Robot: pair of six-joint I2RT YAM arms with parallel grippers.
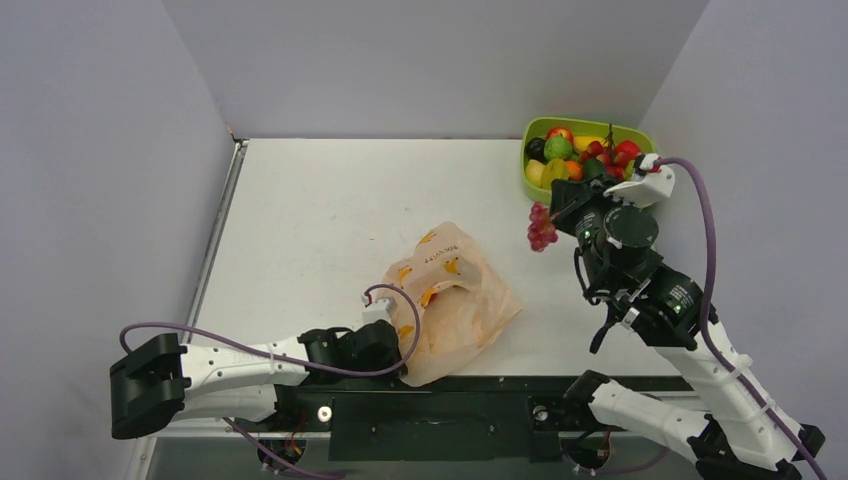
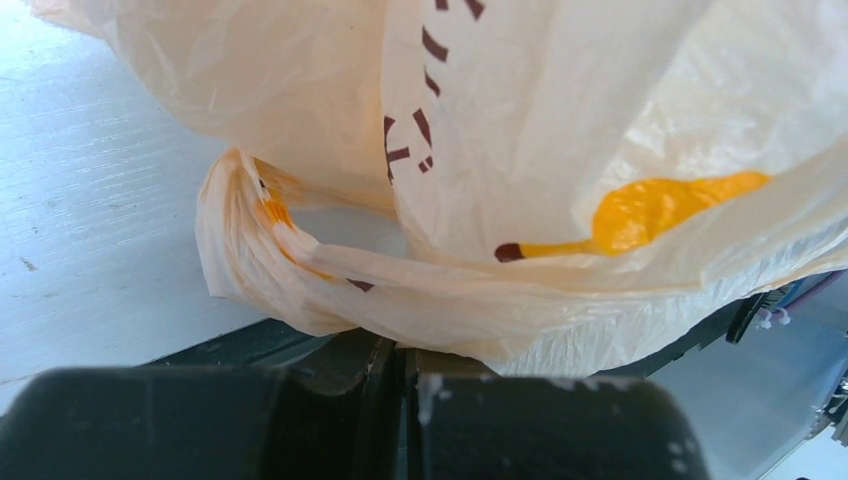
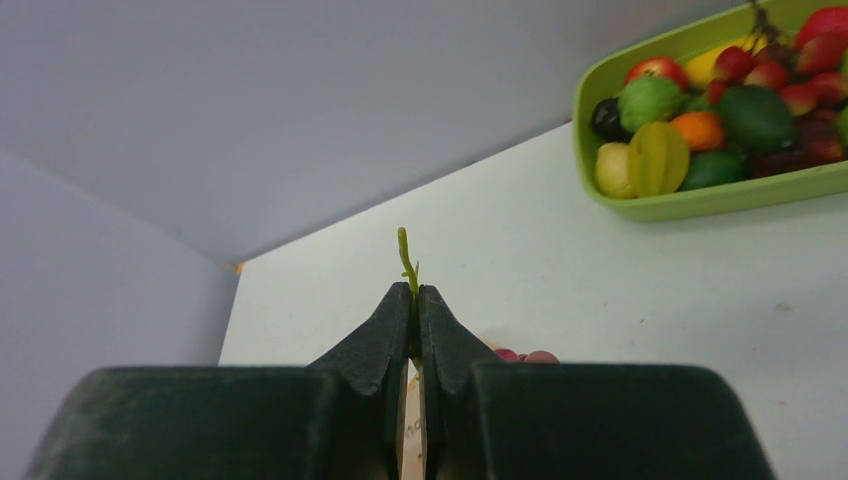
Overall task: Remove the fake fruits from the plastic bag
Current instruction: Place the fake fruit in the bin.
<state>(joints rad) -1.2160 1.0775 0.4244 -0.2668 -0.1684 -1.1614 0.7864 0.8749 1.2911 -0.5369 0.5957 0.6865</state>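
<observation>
The right claw [image 3: 415, 295] is pinched tight on the green stem [image 3: 405, 255] of the grape bunch [image 1: 540, 228], and the stem tip pokes out past the fingertips. The bunch hangs in the air, between the plastic bag [image 1: 455, 295] and the green tray [image 1: 527, 185]. The tray sits far right on the tabletop [image 1: 320, 220], heaped with fake fruits [image 1: 575, 155]. The left claw [image 2: 400, 350] is clamped on the bag's near edge.

Grape bunch [image 3: 527, 356] hanging from right end effector [image 3: 413, 297].

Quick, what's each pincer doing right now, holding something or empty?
Left pincer: closed, pinching the plastic bag at its edge.
Right pincer: closed on the grape bunch by its stem.
</observation>
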